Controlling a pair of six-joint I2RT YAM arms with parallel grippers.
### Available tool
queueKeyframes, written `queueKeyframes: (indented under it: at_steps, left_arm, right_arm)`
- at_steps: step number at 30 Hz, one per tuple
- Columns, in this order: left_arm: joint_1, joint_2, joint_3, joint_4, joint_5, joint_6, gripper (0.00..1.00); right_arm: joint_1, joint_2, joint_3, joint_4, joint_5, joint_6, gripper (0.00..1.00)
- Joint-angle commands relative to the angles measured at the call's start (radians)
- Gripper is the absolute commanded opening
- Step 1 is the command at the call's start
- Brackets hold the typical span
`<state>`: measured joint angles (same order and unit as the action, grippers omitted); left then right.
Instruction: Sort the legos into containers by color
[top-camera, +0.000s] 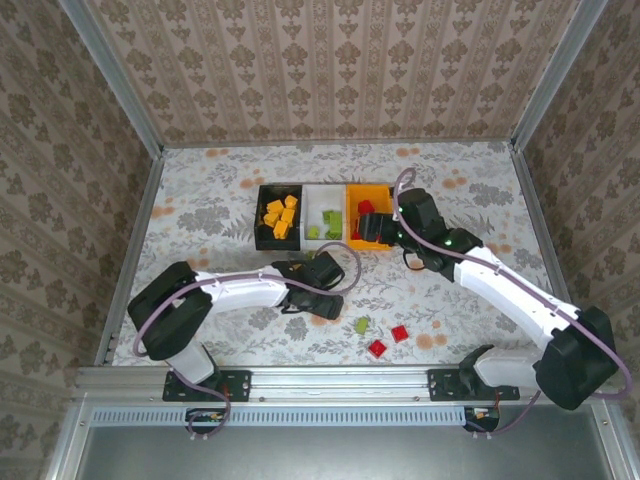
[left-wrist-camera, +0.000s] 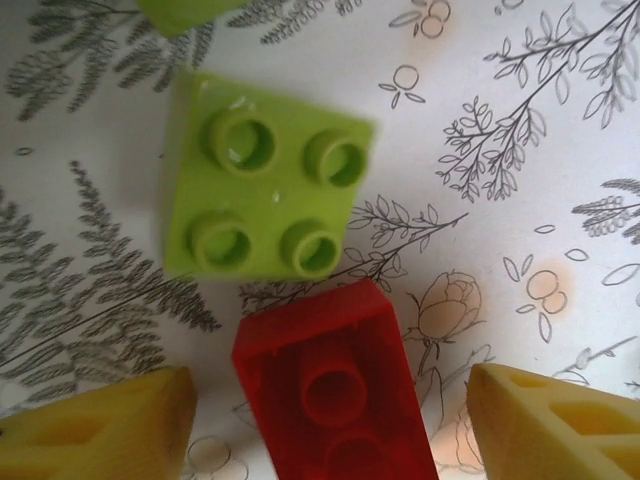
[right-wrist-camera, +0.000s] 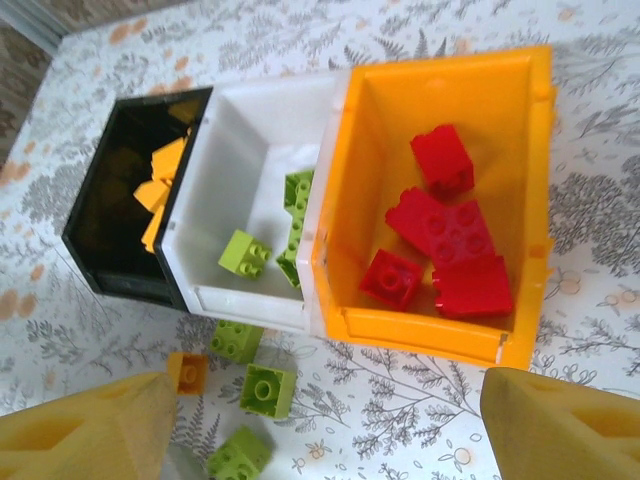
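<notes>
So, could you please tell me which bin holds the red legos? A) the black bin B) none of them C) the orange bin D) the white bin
C: the red legos lie in the orange bin; the black bin holds yellow legos and the white bin green legos.

Orange bin (top-camera: 384, 190) right under my right gripper (top-camera: 372, 232); white bin (top-camera: 322, 189) just beyond my left gripper (top-camera: 318, 266), loose bricks (top-camera: 399, 333) in front of it.
</notes>
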<state>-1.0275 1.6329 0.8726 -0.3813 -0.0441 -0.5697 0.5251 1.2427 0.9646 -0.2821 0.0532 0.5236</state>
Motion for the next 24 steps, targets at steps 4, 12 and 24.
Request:
queueKeyframes:
  at_steps: [4,12,24]
  left_arm:
    - [-0.027,0.059,0.070,-0.006,-0.005,0.033,0.57]
    - [-0.050,0.026,0.086,-0.042,0.003,0.034,0.30]
    - [0.058,-0.007,0.362,0.002,-0.057,0.133,0.30]
  right_arm:
    - [-0.028,-0.070,-0.036,0.004,0.011,-0.010,0.81]
    - [-0.061,-0.086,-0.059,0.003,0.007,0.002,0.81]
    - [-0.096,-0.141,-0.118,-0.004,0.024,0.032,0.81]
